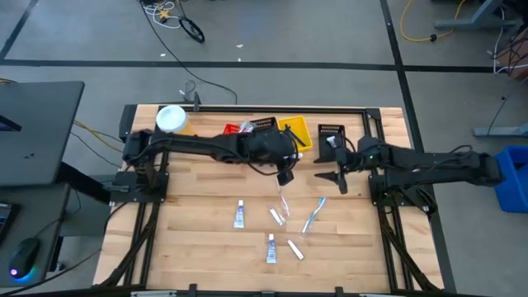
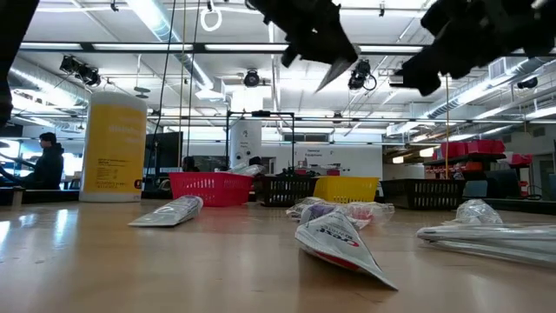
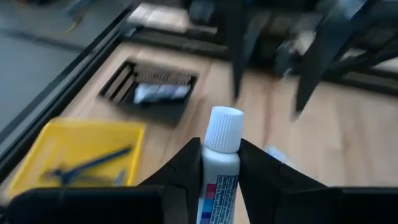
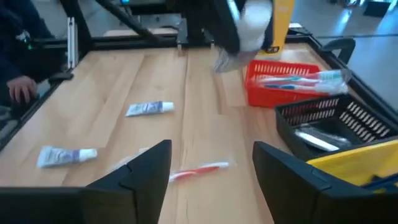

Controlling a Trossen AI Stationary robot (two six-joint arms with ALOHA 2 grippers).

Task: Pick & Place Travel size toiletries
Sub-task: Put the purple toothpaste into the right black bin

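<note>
My left gripper (image 1: pixel 285 175) hangs high over the table's middle, shut on a small white tube (image 3: pixel 219 177) with a ribbed white cap. The red (image 1: pixel 238 129), black (image 1: pixel 264 124), yellow (image 1: pixel 294 132) and second black (image 1: pixel 330 132) bins stand beyond it. My right gripper (image 4: pixel 211 180) is open and empty above the table, right of the left one (image 1: pixel 338 176). Other toiletries lie flat on the wood: tubes (image 1: pixel 240 214) (image 1: pixel 271 247), packets (image 1: pixel 278 216) (image 1: pixel 295 249), and a wrapped toothbrush (image 1: pixel 313 216) that also shows below my right gripper (image 4: pixel 199 171). My left gripper pinches the tube between its two fingers (image 3: pixel 186 171) on the upper body, just below the cap (image 3: pixel 224 129). The cap end sticks out past the fingertips. The tube is lifted clear of the table, and its tail end is out of my left wrist view.
A tall yellow canister with a white lid (image 1: pixel 171 120) stands at the far left corner. The yellow bin (image 3: pixel 74 155) holds dark blue razors, the black bin (image 3: pixel 152 93) white packets, and the red bin (image 4: pixel 292 81) toothbrushes. A black frame rail runs along the far edge.
</note>
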